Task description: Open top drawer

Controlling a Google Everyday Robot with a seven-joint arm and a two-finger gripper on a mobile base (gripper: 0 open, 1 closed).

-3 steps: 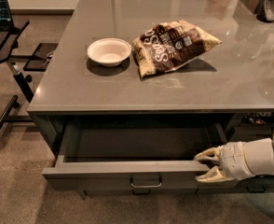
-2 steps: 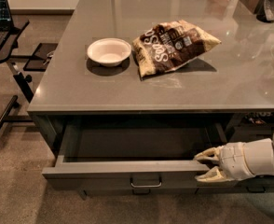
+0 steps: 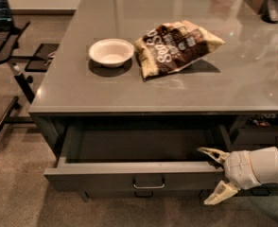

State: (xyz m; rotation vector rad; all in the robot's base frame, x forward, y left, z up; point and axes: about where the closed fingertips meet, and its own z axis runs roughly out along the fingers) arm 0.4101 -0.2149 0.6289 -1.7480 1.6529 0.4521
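Observation:
The top drawer (image 3: 106, 176) is pulled out from under the grey counter (image 3: 129, 91), and its dark inside shows empty. Its flat grey front has a small metal loop pull (image 3: 149, 183) at centre. My gripper (image 3: 215, 175) is at the right end of the drawer front, well right of the pull. It is open, with one pale fingertip (image 3: 208, 151) above the front's top edge and the other (image 3: 217, 196) below and in front of it. It holds nothing.
A white bowl (image 3: 111, 52) and a brown snack bag (image 3: 177, 44) lie on the counter. A black laptop stand (image 3: 6, 56) stands at the left on the carpet. The neighbouring drawer stack (image 3: 257, 136) is behind my arm at right.
The drawer stays at the same extension. My gripper's fingers have spread wider, with the lower finger dropped below the drawer front.

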